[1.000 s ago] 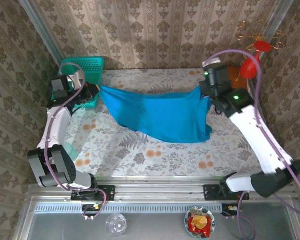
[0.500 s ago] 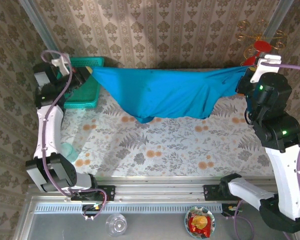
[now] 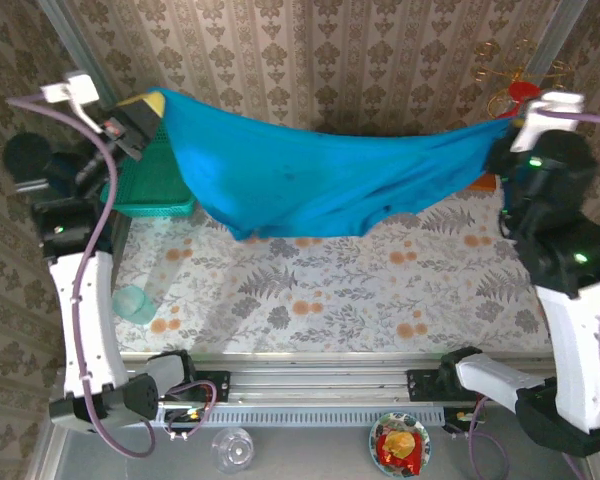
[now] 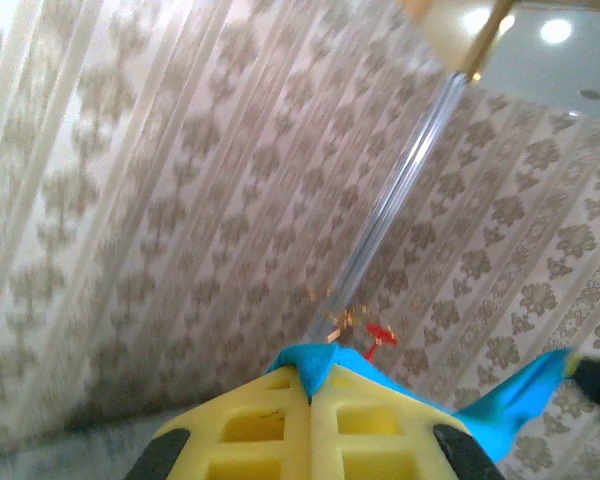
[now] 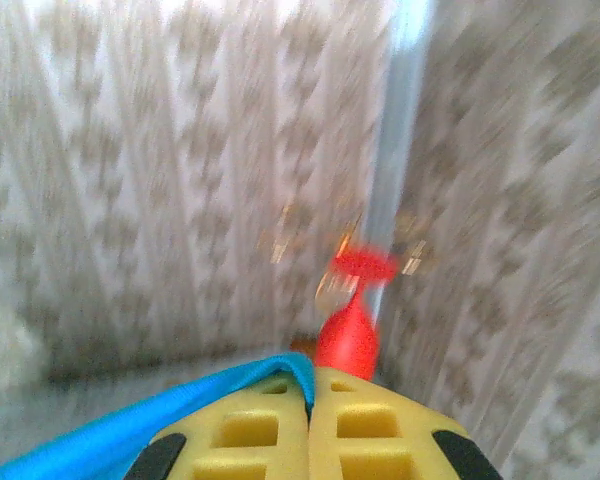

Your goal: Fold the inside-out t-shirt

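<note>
We saw the floral tabletop [image 3: 360,290] beneath the bright blue t-shirt [image 3: 310,185], which hung stretched in the air over its far half, sagging in the middle. Our left pincer [image 4: 310,385] pinched the shirt's left end, and our right pincer [image 5: 310,388] pinched its right end.

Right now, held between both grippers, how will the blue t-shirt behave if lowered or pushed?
Probably very floppy: the t-shirt sags between the left gripper and right gripper. Likely light: small edge pinches carry it. Its hanging folds suggest bunching if pushed.
</note>
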